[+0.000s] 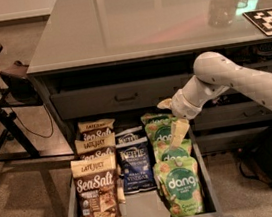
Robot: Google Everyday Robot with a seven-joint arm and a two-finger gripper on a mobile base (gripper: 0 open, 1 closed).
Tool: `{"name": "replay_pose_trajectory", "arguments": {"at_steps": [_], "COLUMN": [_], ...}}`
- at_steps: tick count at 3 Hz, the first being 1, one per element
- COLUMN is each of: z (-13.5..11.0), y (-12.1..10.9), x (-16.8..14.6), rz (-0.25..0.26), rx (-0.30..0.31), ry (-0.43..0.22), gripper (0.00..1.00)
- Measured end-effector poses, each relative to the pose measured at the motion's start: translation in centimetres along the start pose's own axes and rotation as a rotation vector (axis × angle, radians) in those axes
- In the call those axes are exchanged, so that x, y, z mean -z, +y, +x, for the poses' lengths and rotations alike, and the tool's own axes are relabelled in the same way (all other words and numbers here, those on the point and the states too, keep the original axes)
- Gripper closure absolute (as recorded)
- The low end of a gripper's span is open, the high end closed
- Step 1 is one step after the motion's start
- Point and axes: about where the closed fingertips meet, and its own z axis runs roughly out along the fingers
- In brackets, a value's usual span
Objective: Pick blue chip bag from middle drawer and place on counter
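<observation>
Camera view: my fingers (179, 130) are hovering apart over the green dang bags (180, 187) in the middle drawer (140, 208), just right of the blue Kettle chip bag (137, 168).

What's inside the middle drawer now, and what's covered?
The middle drawer holds three columns: Late July bags left, the blue chip bag centre, dang bags right. Overlap hides each rear bag's lower part. The gripper hangs over the dang bags, covering part of one.
</observation>
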Motion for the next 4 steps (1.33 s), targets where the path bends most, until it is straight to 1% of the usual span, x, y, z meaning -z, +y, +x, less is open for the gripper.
{"name": "replay_pose_trajectory", "arguments": {"at_steps": [1, 2, 3, 4], "z": [-2.0, -2.0, -1.0, 0.5], "y": [0.2, 0.2, -0.3, -2.5], "x": [-4.3, -4.3, -5.0, -6.9], "rz": [-0.099, -0.099, -0.064, -0.012], "rx": [0.056, 0.056, 0.047, 0.08], "ry": [-0.019, -0.019, -0.03, -0.068], "gripper": [0.0, 0.0, 0.0, 0.0]}}
